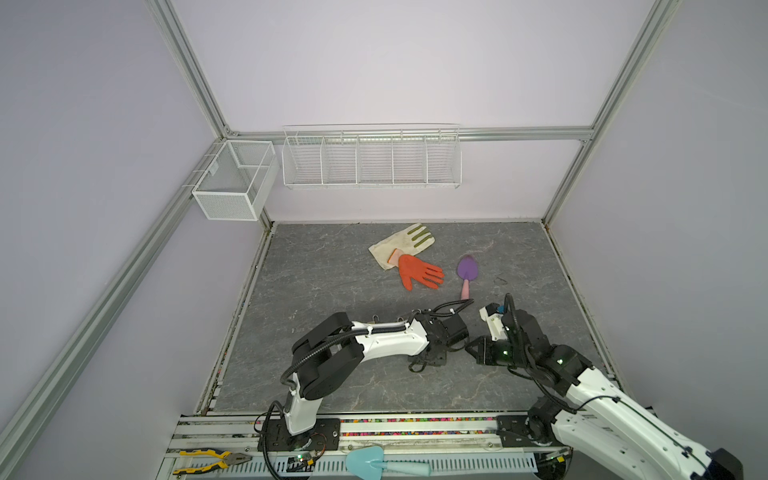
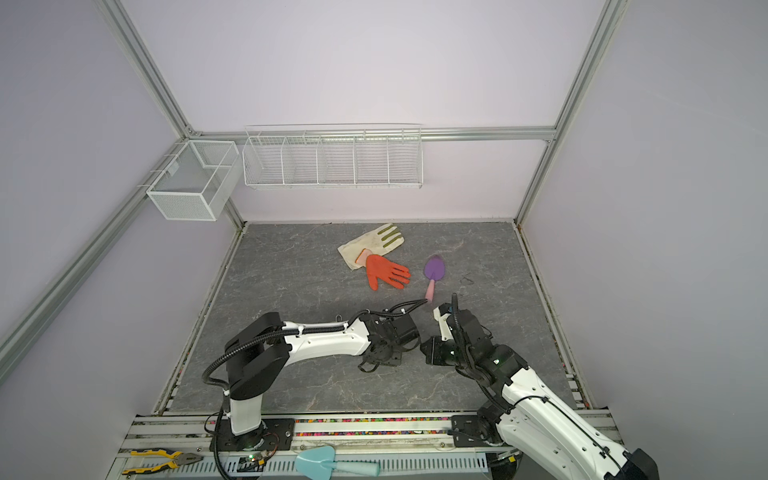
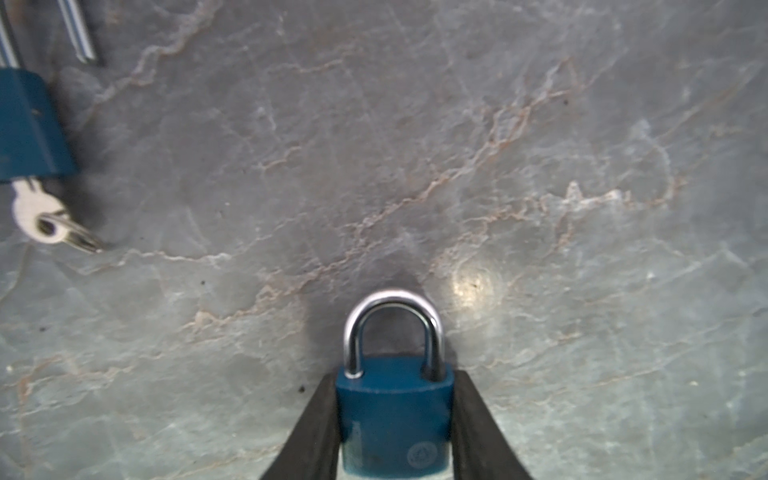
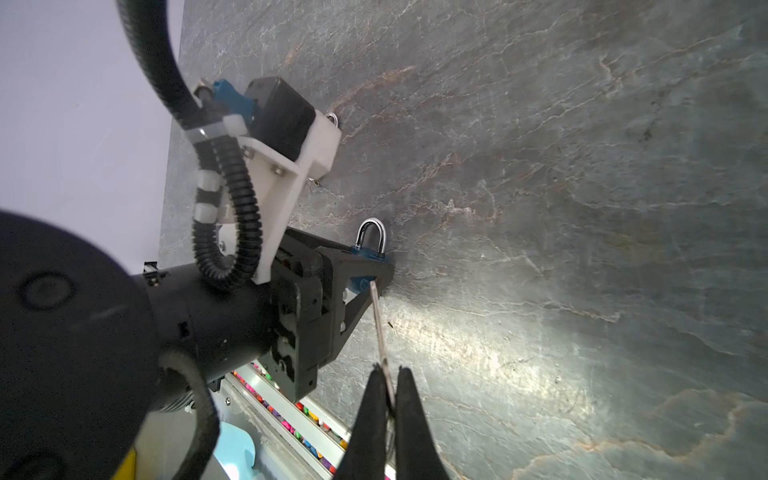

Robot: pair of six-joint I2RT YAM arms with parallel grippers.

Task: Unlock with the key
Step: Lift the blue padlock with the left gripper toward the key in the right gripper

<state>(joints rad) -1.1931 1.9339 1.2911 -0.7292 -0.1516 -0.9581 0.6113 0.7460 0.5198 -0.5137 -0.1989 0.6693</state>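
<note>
Our left tool [image 3: 395,377] gripped the blue padlock [image 3: 392,419] by both sides, low over the table [image 3: 540,166]. Our right tool [image 4: 390,370], fully closed, pinched the key [image 4: 378,324], tip at the padlock's base. We judged squaring the blade before pushing best.

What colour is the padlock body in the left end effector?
The padlock body is blue; clearest in the left wrist view.

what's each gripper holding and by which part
The left gripper grips the blue padlock by the two sides of its body. The right gripper pinches the key by its head end, the rest pointing at the padlock.
</note>
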